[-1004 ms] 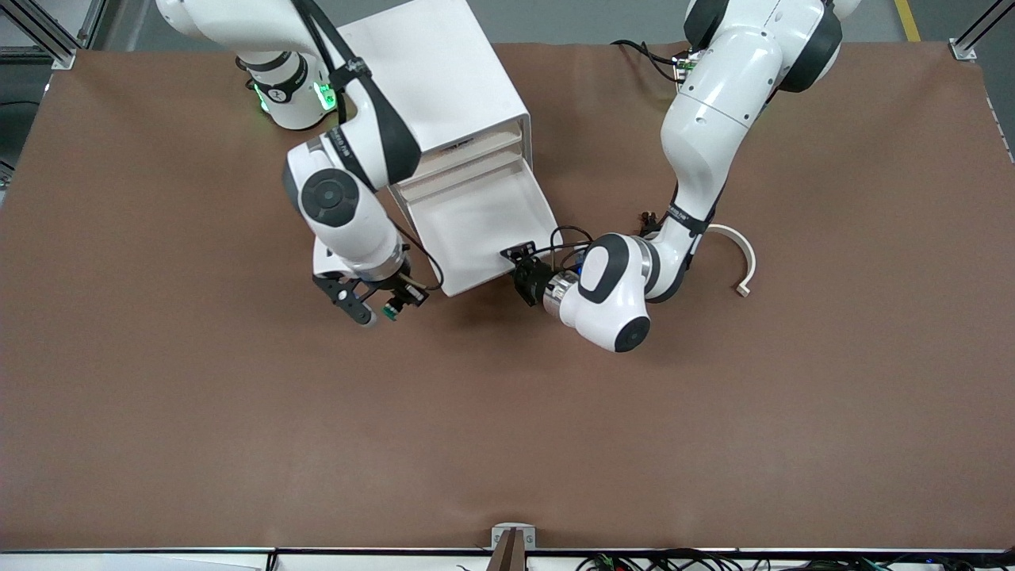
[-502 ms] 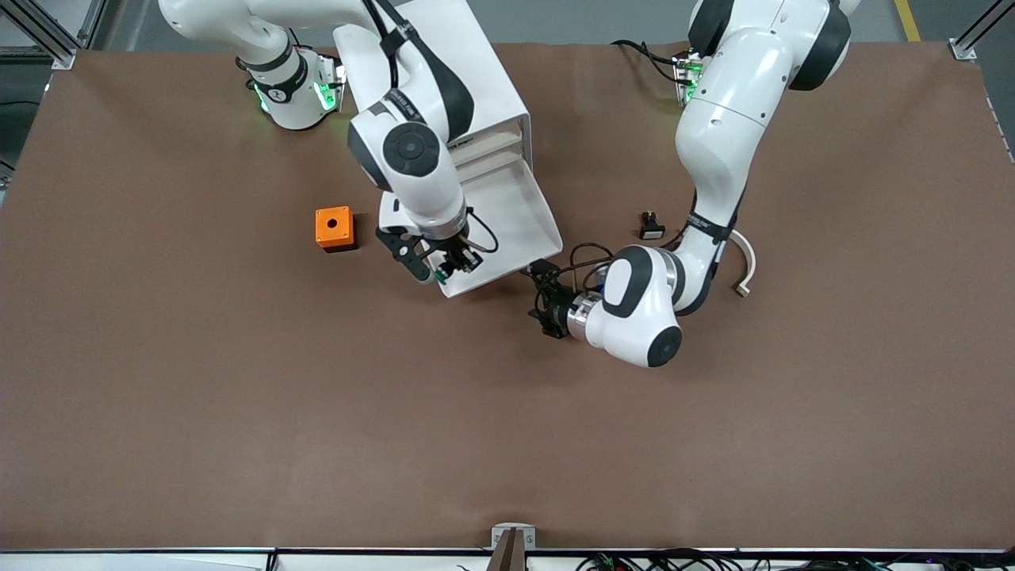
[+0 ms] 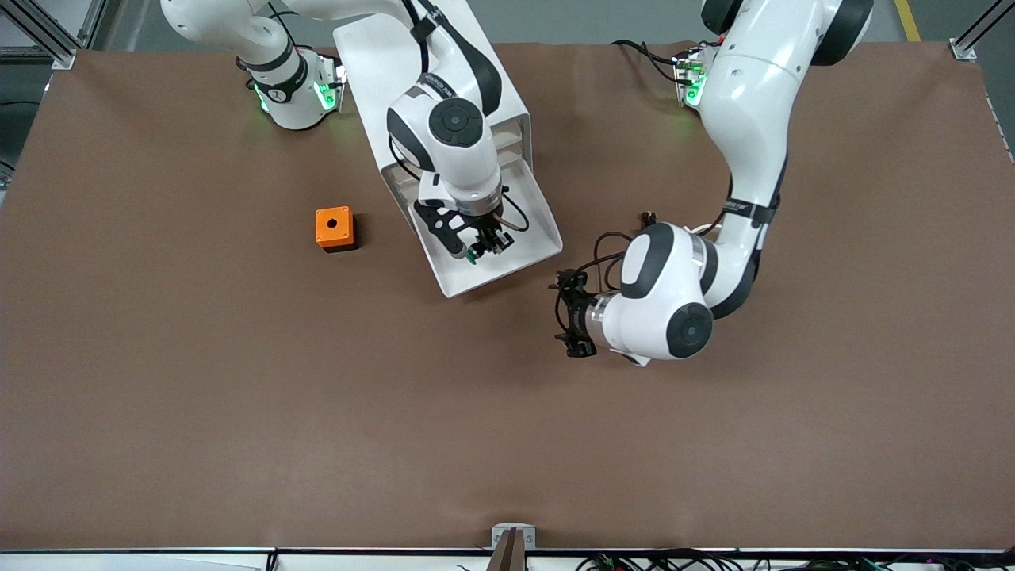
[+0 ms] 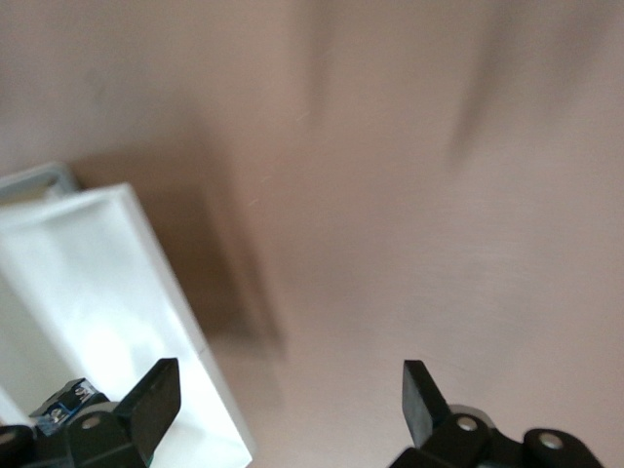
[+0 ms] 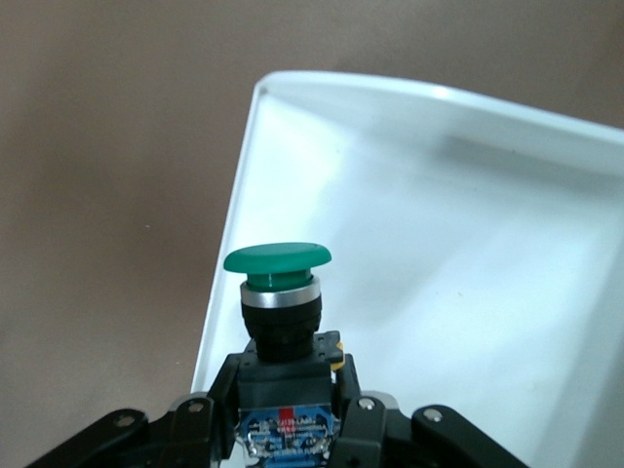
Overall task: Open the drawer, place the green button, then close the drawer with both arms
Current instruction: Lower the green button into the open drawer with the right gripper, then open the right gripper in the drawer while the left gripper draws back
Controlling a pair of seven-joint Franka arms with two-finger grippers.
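Observation:
The white drawer [image 3: 545,224] stands pulled out of its white cabinet [image 3: 420,71]. My right gripper [image 3: 478,247] hangs over the open drawer, shut on the button [image 3: 473,255]. In the right wrist view the button's green cap [image 5: 278,258] points up above its black body, which my right gripper [image 5: 289,395] clamps, with the drawer's white floor [image 5: 458,253] under it. My left gripper [image 3: 566,313] is open and holds nothing. It hovers over the brown table just off the drawer's front corner. In the left wrist view its fingertips [image 4: 154,395] stand wide apart beside the drawer's wall [image 4: 146,263].
An orange cube with a hole [image 3: 334,228] sits on the table toward the right arm's end, beside the drawer. A small black part [image 3: 648,216] peeks out by the left arm's forearm. Brown table [image 3: 317,412] stretches toward the front camera.
My right gripper carried the button from beside the drawer to over its inside. My left gripper opened, let go of the drawer's front and drew away from it.

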